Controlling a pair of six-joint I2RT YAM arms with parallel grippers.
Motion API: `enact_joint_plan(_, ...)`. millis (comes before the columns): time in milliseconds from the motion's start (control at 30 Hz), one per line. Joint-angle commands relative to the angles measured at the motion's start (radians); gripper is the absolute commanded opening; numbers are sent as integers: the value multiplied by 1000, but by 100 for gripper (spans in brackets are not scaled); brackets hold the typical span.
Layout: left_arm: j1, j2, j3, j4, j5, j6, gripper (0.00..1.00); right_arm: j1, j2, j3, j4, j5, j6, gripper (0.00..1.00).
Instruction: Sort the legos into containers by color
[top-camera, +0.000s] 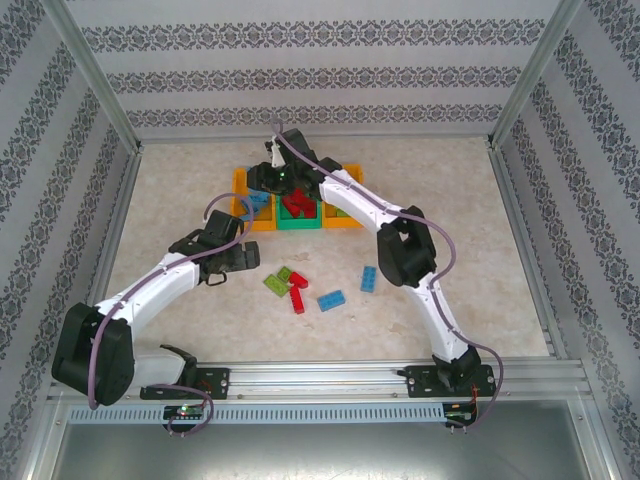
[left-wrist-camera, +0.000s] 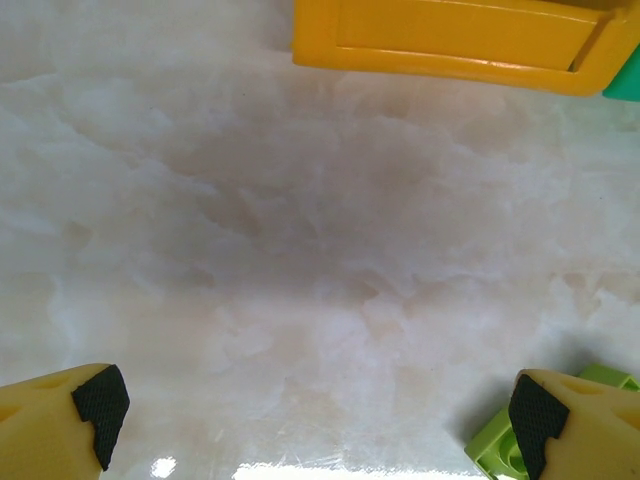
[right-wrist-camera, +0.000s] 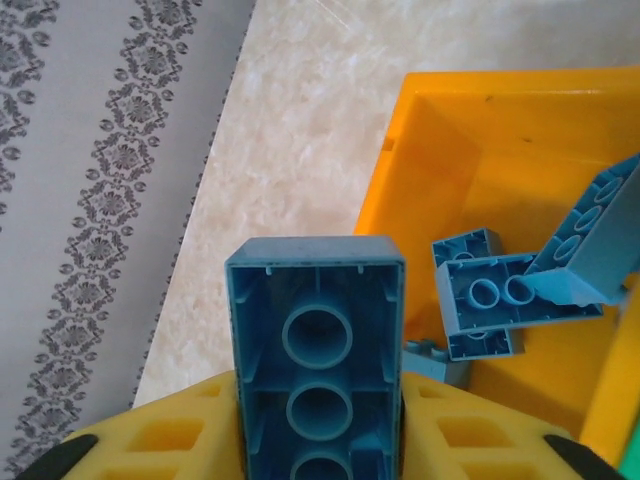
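Observation:
My right gripper (right-wrist-camera: 320, 440) is shut on a blue lego (right-wrist-camera: 318, 330), held hollow side toward the camera above the left orange container (right-wrist-camera: 440, 150). Several blue legos (right-wrist-camera: 480, 290) lie in that container. From above, the right gripper (top-camera: 270, 178) hangs over the row of containers: left orange (top-camera: 241, 190), green middle (top-camera: 298, 222) with red legos (top-camera: 297, 205), and right orange (top-camera: 345, 222). My left gripper (left-wrist-camera: 318, 415) is open and empty, low over the table in front of the left orange container (left-wrist-camera: 460, 40). A light green lego (left-wrist-camera: 490, 450) lies just inside its right finger (left-wrist-camera: 575, 425).
Loose legos lie on the marble table in front of the containers: two green ones (top-camera: 278, 280), two red ones (top-camera: 298, 293) and two blue ones (top-camera: 331, 300) (top-camera: 369, 278). Patterned walls and an aluminium frame (top-camera: 110, 110) enclose the table.

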Motion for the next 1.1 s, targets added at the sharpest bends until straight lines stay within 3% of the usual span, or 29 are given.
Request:
enact_joint_plan(0,13,-38,-21,32,31,-3,100,-20,61,80,-15,-37,56,51)
enact_joint_plan(100,11,-66,-49,73,100,20,100,-24,71,93,-9,-42,56,68)
enact_joint_plan(267,8,-99,-88,93,113,33,100,-15,13,43,-9,-58,-11,84)
enact_joint_plan(433,8,-113,-108,95,117,17,100,2,-154,-158,-20,-30,-138,86)
enact_joint_plan(700,26,-59,-93,30,34,-53,99,77,-414,-585,-12,94,-274,86)
enact_joint_plan(867,62,-38,-89,0,8,-82,99,161,-503,-765,28,143,-268,83)
enact_joint_plan(1067,89,-41,-98,-16,12,-90,99,255,-558,-861,20,219,-244,81)
